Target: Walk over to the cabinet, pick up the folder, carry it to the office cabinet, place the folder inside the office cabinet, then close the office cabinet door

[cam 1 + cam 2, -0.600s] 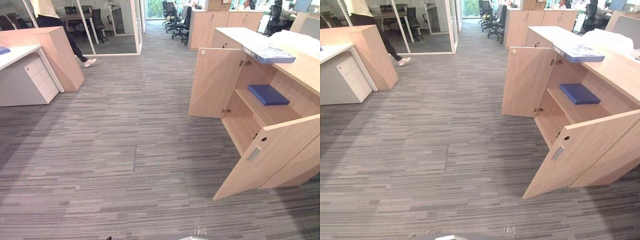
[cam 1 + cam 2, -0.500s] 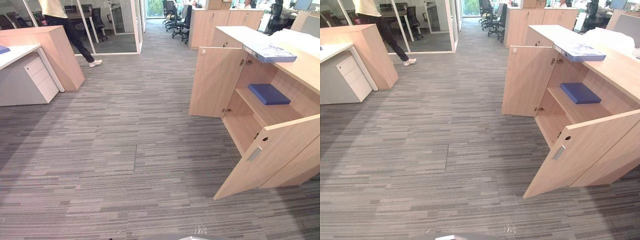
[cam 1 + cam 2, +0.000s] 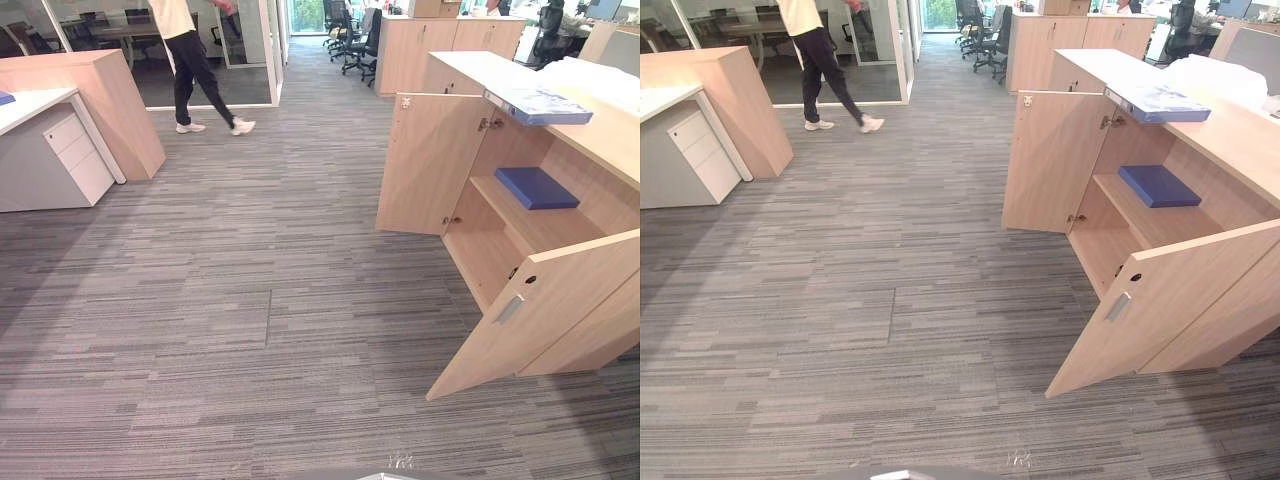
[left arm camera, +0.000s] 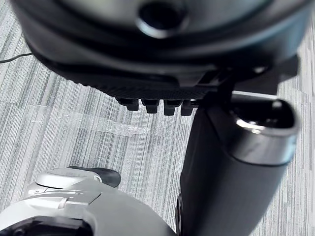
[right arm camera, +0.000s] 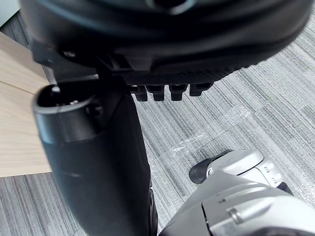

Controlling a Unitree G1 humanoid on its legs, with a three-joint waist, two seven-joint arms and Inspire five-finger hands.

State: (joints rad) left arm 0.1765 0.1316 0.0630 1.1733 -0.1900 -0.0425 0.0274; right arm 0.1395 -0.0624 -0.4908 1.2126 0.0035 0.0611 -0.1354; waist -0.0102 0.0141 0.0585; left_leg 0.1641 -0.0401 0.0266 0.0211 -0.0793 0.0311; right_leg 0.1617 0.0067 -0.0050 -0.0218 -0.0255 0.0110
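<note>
Office cabinet (image 3: 610,140): both doors open. Blue folder (image 3: 537,187) lies flat on inner shelf (image 3: 520,220), toward shelf's far end. Pale binder (image 3: 540,105) sits on cabinet top, at front edge above the opening. L hand (image 4: 162,54) and R hand (image 5: 162,44): fingers relaxed, holding nothing, both over carpet (image 3: 250,300). Person (image 3: 195,65) walking in bkgd, well apart from cabinet.

- The carpet (image 3: 250,300) is showing grey, streaked in fine lighter and darker bands.
- The office cabinet (image 3: 430,160) at 3 o'clock is showing pale wood grain inside and out.
- The folder (image 3: 537,187) on its shelf is showing plain dark blue.
- A binder (image 3: 540,105) at 2 o'clock is showing pale blue and white.
- The drawer unit (image 3: 75,160) at 9 o'clock is showing white.
- A person (image 3: 195,70) at 11 o'clock is wearing black trousers and white shoes.
</note>
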